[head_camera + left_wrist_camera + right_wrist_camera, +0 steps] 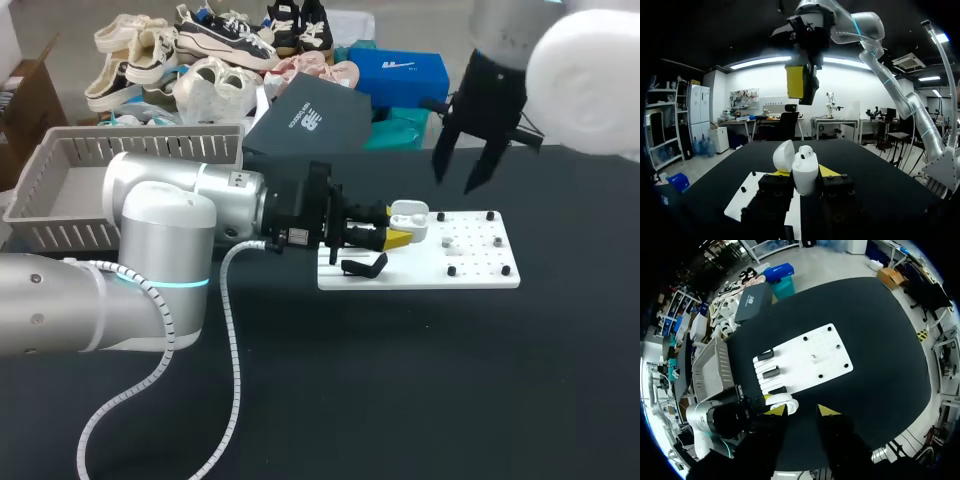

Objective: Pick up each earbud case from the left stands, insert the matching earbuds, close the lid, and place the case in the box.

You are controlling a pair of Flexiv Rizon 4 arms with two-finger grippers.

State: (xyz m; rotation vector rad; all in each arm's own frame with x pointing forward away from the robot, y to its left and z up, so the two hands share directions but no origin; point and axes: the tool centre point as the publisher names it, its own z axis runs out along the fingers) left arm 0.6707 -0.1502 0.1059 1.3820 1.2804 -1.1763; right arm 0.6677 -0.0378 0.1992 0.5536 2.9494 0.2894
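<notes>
The left gripper (803,186) holds the earbud case (409,216) from two sides, lid (784,156) hinged open. The case sits upright just above the left edge of the white board (480,268), near the black stands (771,372). The right gripper (801,411) hangs above the board with its fingers spread and nothing between them. The hold looks narrow and low on a smooth, rounded shell, so a downward push from an earbud could make the case tip or slide in the grip. A slightly skewed approach could catch the open lid and knock it shut, or jam a bud against the rim. A small pale piece (812,358) near the board's middle may be an earbud, though it is too small to tell; pinching something that small could flick it across the table (400,380). The grey box (150,131) lies well apart at the table's far left corner, so a loose grip could also drop the case on the way there.
</notes>
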